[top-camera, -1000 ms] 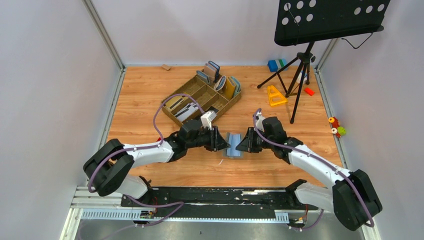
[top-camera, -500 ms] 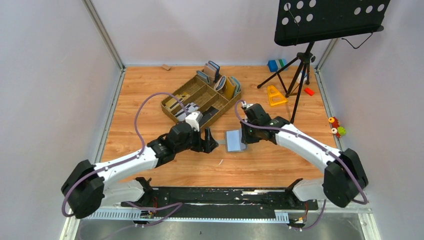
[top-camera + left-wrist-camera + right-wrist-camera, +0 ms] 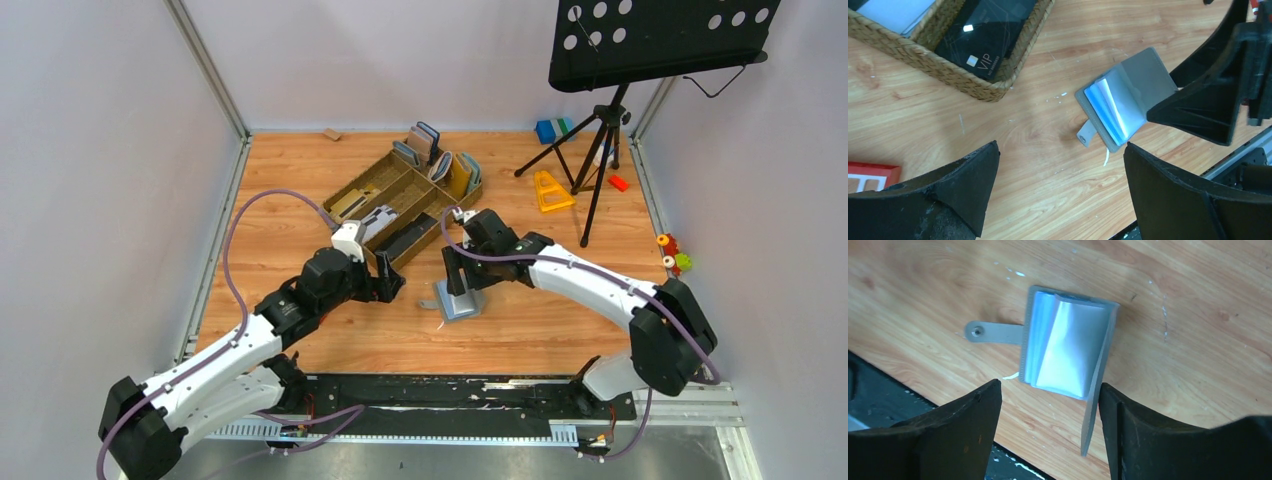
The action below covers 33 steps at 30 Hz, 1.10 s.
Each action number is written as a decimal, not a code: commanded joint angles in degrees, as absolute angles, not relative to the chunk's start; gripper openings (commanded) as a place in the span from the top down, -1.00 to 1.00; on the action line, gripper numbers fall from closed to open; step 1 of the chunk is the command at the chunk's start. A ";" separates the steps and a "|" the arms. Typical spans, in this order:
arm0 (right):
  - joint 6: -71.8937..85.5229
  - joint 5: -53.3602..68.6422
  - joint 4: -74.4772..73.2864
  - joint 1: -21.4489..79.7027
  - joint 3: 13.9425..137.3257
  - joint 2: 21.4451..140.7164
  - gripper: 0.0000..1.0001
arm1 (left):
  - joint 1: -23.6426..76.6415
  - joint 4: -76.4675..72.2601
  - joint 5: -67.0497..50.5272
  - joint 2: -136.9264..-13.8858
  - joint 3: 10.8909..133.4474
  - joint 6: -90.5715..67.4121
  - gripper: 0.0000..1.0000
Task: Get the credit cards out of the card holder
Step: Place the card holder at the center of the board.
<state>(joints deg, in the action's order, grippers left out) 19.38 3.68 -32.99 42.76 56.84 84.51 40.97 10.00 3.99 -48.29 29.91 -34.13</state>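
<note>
Near edge: strip of bare table [image 3: 500, 345] wood betw. arm bases and card holder [image 3: 462, 304].
L pincer [image 3: 392, 288] low over the wood, jaws spread wide, nothing betw. them. Holder sits ahead of it, off to one side, apart.
R pincer [image 3: 460, 280] directly above holder, jaws apart, not clamping. In wrist view holder lies betw. its fingers, raised cover close by one finger; contact there: can't tell.
Holder on table, open, one grey cover standing on edge, pale blue sleeves fanned. Strap [image 3: 993, 332] w/ snap lies flat, sticking out on side away from raised cover.
Beyond: woven tray [image 3: 963, 82], near corner just beside L pincer; gap of bare wood betw. tray rim and holder. Black card [image 3: 988, 40] in tray's near compartment. Wallets [image 3: 440, 160] upright at tray's far end.
Far right: music stand [image 3: 655, 40], legs on table, well apart from holder.
</note>
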 commanded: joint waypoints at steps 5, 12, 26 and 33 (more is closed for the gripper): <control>21.55 11.28 -24.08 39.21 52.77 74.65 -0.42 | 38.32 13.64 5.96 -43.51 28.92 -31.96 -1.00; 24.76 16.28 -19.99 36.28 47.01 72.70 -0.29 | 37.97 15.29 7.19 -40.56 28.83 -31.64 -1.00; 29.30 25.56 -7.56 38.23 42.17 79.55 -0.04 | 37.88 14.81 6.16 -41.92 29.14 -32.24 -0.98; 28.61 26.19 -1.50 38.32 41.13 86.58 -0.05 | 37.88 14.61 6.13 -42.28 28.84 -32.01 -0.98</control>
